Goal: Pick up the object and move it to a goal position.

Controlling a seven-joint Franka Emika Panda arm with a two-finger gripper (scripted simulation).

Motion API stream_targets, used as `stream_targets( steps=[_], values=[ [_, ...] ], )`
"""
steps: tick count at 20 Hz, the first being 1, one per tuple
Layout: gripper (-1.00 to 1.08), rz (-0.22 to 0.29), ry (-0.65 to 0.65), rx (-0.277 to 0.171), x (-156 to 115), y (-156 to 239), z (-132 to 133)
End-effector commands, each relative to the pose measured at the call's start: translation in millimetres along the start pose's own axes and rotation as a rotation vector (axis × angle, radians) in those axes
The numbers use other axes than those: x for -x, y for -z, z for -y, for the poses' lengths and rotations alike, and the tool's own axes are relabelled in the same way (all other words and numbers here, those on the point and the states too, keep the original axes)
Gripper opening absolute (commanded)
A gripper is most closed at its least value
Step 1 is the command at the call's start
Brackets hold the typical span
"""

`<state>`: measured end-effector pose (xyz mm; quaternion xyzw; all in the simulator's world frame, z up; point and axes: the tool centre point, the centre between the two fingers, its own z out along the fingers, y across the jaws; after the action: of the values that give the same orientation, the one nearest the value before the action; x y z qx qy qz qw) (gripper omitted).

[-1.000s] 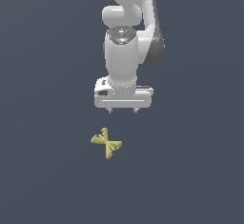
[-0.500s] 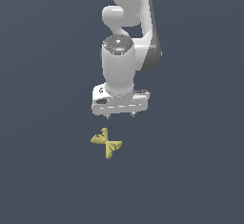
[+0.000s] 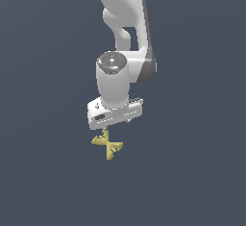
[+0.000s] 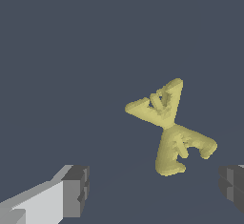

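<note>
Where the dark grey-blue floor (image 3: 43, 172) spread flat and bare across the exterior view, the pale-yellow X-shaped object (image 3: 107, 144) lay on it just below the white gripper (image 3: 114, 122), wholly in view below the gripper's lower edge. In that view its long axis ran on a diagonal, from the forked arms at the upper end toward the exterior view's left, down to the forked arms at the lower end toward the exterior view's right, with the narrow waist between them. In the wrist view the object (image 4: 169, 127) showed the same two-lobed shape: one branching fan opening away from the waist on one side, and a second, stubbier fan with curled tips on the other.

The arm came down from above, its white links stacked nearly upright, a rounded joint with a grey cap (image 3: 111, 61) sitting over the wrist, and the hand pointed straight down at the floor. The gripper body was tilted slightly, its end toward the exterior view's left lower than the other.

In the wrist view the gripper (image 4: 157, 189) stood wide apart, one grey finger pad (image 4: 76, 189) on a white finger at one side and the other pad (image 4: 232, 187) at the far edge. The object lay ahead of the gap, nearer the second pad, touching neither; the hand held nothing.
</note>
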<state>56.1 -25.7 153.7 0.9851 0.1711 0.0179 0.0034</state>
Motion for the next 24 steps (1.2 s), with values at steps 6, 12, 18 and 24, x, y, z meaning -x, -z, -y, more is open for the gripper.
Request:
stream_targets(
  steps=[6,12,18,24],
  values=[
    [1.0,0.015,0.188,-0.004,-6.6,-25.7,-20.4],
    [1.0,0.023,0.327,-0.01,-9.9,-45.7,-35.9],
    [1.0,0.028,0.423,-0.016,-11.2,-60.1,-46.9],
    [1.0,0.03,0.474,-0.02,-11.6,-67.9,-52.8]
  ],
)
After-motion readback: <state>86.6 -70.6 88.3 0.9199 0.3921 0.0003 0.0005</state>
